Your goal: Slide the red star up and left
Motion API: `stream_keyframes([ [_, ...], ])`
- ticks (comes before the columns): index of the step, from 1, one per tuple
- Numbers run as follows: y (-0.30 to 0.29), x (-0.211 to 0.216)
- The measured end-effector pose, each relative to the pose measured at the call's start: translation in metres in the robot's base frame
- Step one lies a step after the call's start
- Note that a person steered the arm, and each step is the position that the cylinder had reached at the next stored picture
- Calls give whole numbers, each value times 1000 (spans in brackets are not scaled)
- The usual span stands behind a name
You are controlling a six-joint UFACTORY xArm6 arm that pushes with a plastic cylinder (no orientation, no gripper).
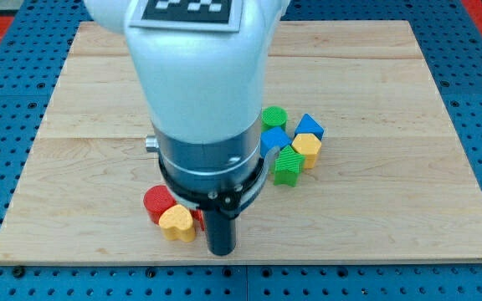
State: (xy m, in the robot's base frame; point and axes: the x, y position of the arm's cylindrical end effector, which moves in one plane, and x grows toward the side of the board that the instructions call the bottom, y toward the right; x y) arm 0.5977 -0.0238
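Observation:
My arm fills the middle of the camera view, and its dark rod comes down at the view's bottom. My tip (220,251) sits on the board just right of the yellow heart (176,222) and right of the red cylinder (158,201). The red star is almost fully hidden behind the rod; only a red sliver (198,219) shows between the heart and the rod. My tip is below and right of where the star sits.
A cluster lies right of the arm: green cylinder (274,116), blue block (273,139) partly hidden, blue cube (310,126), yellow block (307,147), green star (287,165). The wooden board (392,201) ends close below my tip.

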Motion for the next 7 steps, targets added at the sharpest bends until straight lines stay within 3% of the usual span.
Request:
stream_keyframes([
  [4, -40, -44],
  [6, -53, -104],
  [7, -112, -96],
])
